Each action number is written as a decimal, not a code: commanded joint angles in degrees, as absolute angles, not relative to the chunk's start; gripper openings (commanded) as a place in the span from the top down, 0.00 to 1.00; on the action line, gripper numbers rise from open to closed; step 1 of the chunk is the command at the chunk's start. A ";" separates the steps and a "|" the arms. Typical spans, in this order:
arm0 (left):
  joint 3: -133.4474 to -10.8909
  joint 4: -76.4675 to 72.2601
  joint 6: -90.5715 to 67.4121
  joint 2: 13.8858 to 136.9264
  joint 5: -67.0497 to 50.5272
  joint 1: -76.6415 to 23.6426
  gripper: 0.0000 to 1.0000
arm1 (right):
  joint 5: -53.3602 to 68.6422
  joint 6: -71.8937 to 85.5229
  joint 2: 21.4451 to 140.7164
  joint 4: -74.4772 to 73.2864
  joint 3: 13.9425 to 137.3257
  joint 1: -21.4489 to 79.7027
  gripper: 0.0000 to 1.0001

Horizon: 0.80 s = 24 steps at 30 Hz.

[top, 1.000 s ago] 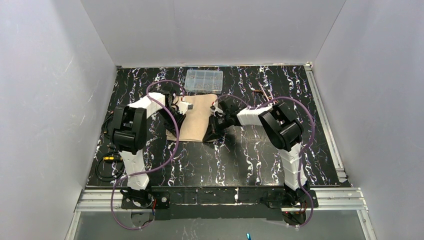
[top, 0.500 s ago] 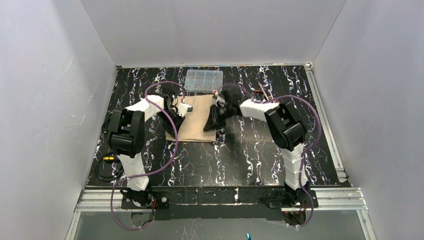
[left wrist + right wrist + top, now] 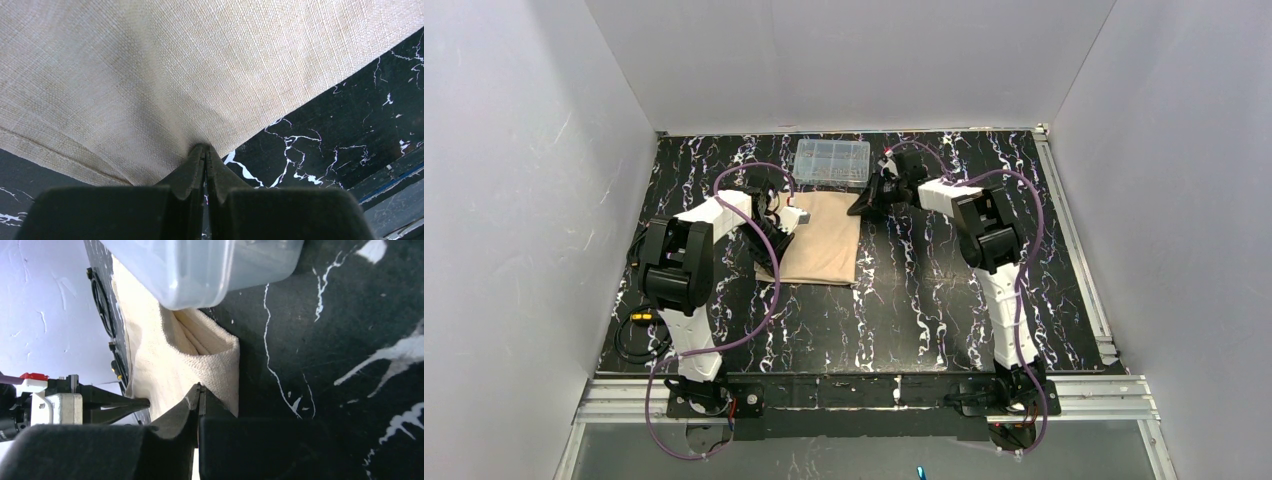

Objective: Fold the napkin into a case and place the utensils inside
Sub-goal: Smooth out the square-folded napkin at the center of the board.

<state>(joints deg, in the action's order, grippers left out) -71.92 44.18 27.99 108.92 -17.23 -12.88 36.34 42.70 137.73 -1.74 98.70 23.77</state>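
Right arm has swung away from the near right side of the napkin (image 3: 819, 240) and now reaches to its far right corner, while the left arm has stayed put. Closest to the arm bases, the black table (image 3: 904, 310) with white streaks is what you see first. A bit farther in, the napkin lies flat on the table as a tall, folded shape between the two arms. The left gripper (image 3: 771, 250) sits at the napkin's left edge. In the left wrist view, the left gripper (image 3: 202, 150) has its two fingers pressed tight together with their tips pressing down on the napkin (image 3: 150, 65), and the cloth puckers at that spot. Farther back, the right gripper (image 3: 869, 205) is at the far right corner. In the right wrist view, the right gripper (image 3: 199, 390) is closed too, its tips touching the napkin (image 3: 165, 365) where the layers of the fold show. I cannot tell if any cloth is caught between those fingers. Farthest away, the clear box (image 3: 832, 160) stands just past the napkin's far edge, and it looms over the corner in the right wrist view (image 3: 200, 265).
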 commanded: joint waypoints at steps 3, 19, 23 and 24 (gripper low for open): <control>-69.25 43.83 30.86 109.86 -10.74 -12.39 1.00 | 31.67 43.94 139.26 4.27 95.19 23.90 0.93; -69.30 43.74 31.19 109.78 -10.71 -12.39 1.00 | 39.45 60.72 139.78 27.37 94.54 21.68 0.91; -69.33 43.72 31.22 109.60 -10.51 -12.39 1.00 | 37.45 57.66 140.84 23.32 92.98 21.29 0.92; -69.34 43.81 31.28 109.56 -10.50 -12.39 1.00 | 37.06 57.36 141.26 22.95 92.64 21.20 0.92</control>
